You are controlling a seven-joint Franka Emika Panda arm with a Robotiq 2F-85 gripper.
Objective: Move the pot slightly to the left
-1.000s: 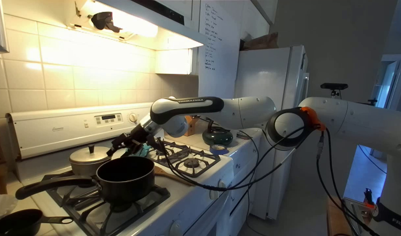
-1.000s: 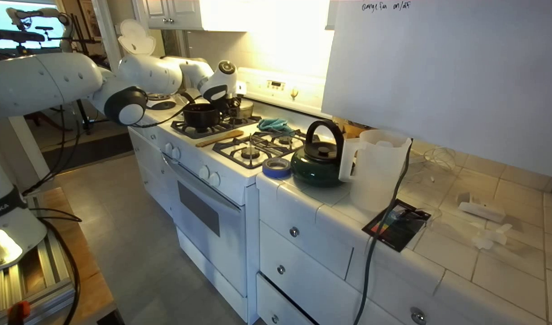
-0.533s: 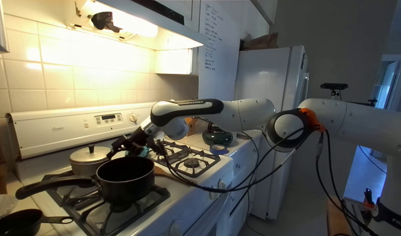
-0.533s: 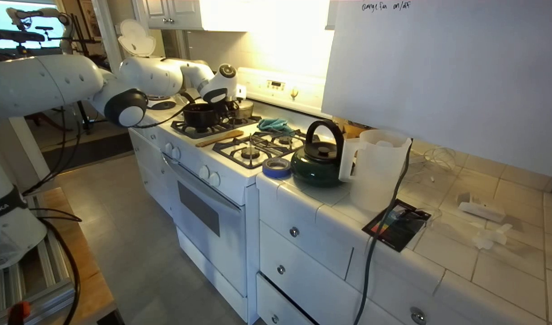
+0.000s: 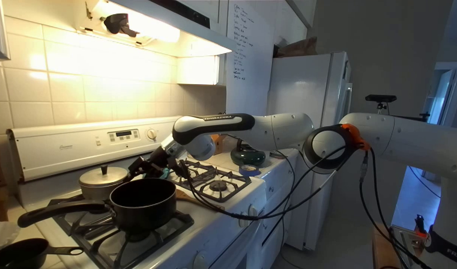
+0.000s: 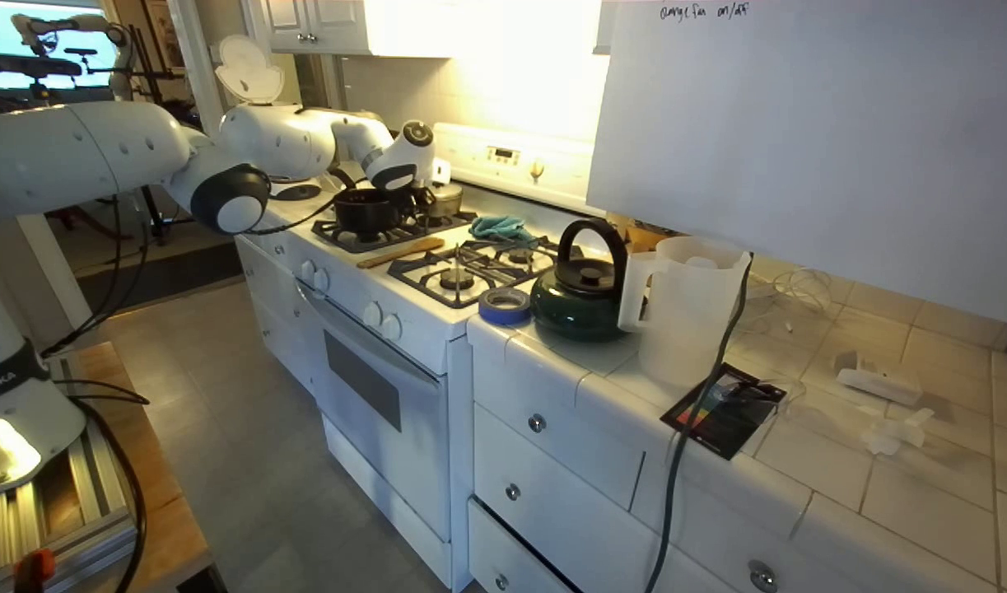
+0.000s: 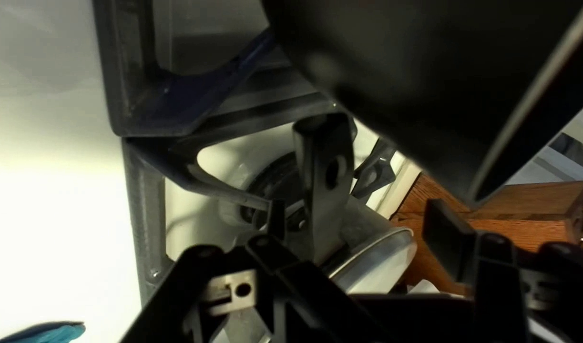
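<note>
The large black pot (image 5: 146, 209) stands upright on a stove grate, its long black handle (image 5: 60, 213) pointing away from the robot's base. It also shows in an exterior view (image 6: 366, 212), partly behind the arm, and fills the upper right of the wrist view (image 7: 396, 71). My gripper (image 7: 360, 226) is open with the lidded pot's handle between its fingers. It points down behind the pot, between it and the silver lidded pot (image 5: 103, 181). In an exterior view the gripper (image 5: 133, 172) is just beyond the pot's rim. The pot hides part of the fingers; contact cannot be told.
The lidded pot also shows beyond the fingers in the wrist view (image 7: 377, 262). A teal cloth (image 6: 503, 229), a wooden utensil (image 6: 402, 253), blue tape (image 6: 505, 305) and a dark green kettle (image 6: 584, 288) lie to one side. A small black pan (image 5: 26, 252) is near the handle.
The arm has come down slightly, and the gripper has shifted a little toward the pot and away from the lidded pot. The black pot has not visibly moved.
</note>
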